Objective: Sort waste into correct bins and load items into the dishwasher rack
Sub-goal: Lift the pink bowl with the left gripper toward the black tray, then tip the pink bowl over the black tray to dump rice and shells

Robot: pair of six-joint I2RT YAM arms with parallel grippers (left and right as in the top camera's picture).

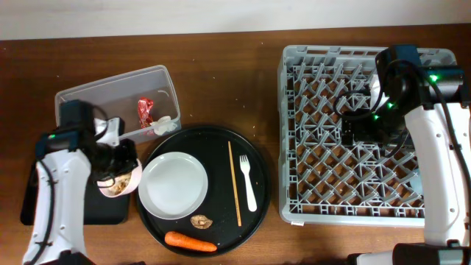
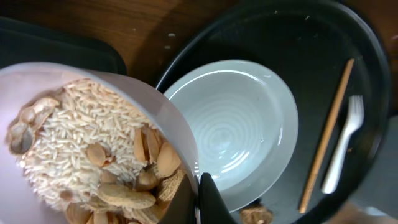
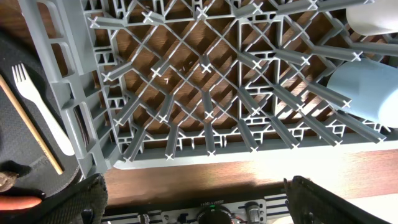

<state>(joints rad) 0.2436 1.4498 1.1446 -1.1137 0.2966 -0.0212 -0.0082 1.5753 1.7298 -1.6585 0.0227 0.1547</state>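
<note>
Wooden table [image 1: 221, 51]; left end effector [image 2: 199, 202] grips bowl [image 2: 176, 132] holding food scraps [image 2: 74, 149].

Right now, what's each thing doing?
left gripper, shut on the bowl.
bowl, gripped, food scraps inside.
right gripper, open above the dishwasher rack.
plate, empty, on the round tray.
clear tub, holding wrapper and paper.
light-blue cup, inside the dishwasher rack.

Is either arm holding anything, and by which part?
The left end effector grips the pink-beige bowl by its rim; the right end effector is open, holding nothing.
</note>
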